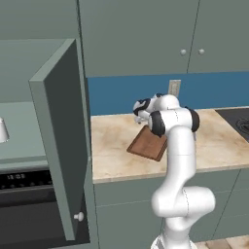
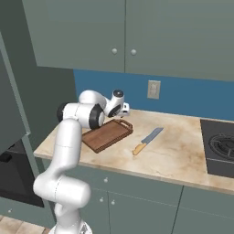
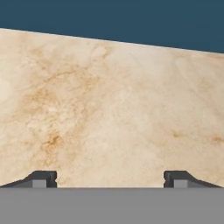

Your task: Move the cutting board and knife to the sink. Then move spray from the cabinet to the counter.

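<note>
Cutting board flat on the bench, knife just to its right, apart from it. Stovetop at the far right. Cabinet left of the bench, door swung open. Outlet on the wall behind.

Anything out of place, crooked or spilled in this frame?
Nothing spilled or damaged. The cabinet door stands wide open. The cutting board lies skewed to the counter edge, the knife loose beside it, apart.

Cutting board partly behind the arm; spray edge-cropped.
</note>
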You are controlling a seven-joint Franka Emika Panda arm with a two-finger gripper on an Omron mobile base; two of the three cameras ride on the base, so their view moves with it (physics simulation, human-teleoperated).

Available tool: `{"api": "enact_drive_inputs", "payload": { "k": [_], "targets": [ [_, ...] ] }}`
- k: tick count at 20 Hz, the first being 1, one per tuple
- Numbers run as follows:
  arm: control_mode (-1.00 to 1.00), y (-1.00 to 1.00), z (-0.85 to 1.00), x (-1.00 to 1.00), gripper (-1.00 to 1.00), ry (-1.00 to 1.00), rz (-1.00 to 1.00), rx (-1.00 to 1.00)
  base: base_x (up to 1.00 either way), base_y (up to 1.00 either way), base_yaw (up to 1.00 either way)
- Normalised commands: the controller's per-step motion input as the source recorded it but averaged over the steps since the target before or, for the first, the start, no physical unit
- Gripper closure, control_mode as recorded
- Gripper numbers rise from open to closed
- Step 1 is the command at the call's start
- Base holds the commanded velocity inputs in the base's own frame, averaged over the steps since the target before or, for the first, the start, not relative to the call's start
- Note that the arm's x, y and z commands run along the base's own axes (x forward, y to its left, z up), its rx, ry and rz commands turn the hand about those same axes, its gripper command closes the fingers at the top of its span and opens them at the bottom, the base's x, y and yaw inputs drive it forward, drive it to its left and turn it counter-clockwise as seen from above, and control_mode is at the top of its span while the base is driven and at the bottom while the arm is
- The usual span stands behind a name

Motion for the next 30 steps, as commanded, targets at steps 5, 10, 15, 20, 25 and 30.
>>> {"api": "enact_drive_inputs", "payload": {
  "k": [5, 10, 15, 20, 25, 30],
  "targets": [
    [-1.0, -0.01, -0.11, 0.0, -1.0, 0.0, 0.0, 0.0, 0.0, 0.0, 0.0],
    [-1.0, 0.0, -0.17, 0.0, -1.0, 0.0, 0.0, 0.0, 0.0, 0.0, 0.0],
    [-1.0, -0.02, -0.12, -0.31, -1.0, 0.04, 0.0, 0.03, 0.0, 0.0, 0.0],
    [-1.0, -0.05, -0.02, -0.63, -1.0, 0.08, 0.0, 0.03, 0.0, 0.0, 0.0],
    [-1.0, 0.0, -0.18, -0.47, -1.0, 0.11, 0.0, 0.0, 0.0, 0.0, 0.0],
    [-1.0, -0.01, -0.34, -0.47, -1.0, 0.09, 0.0, 0.0, 0.0, 0.0, 0.0]
  ]
}}
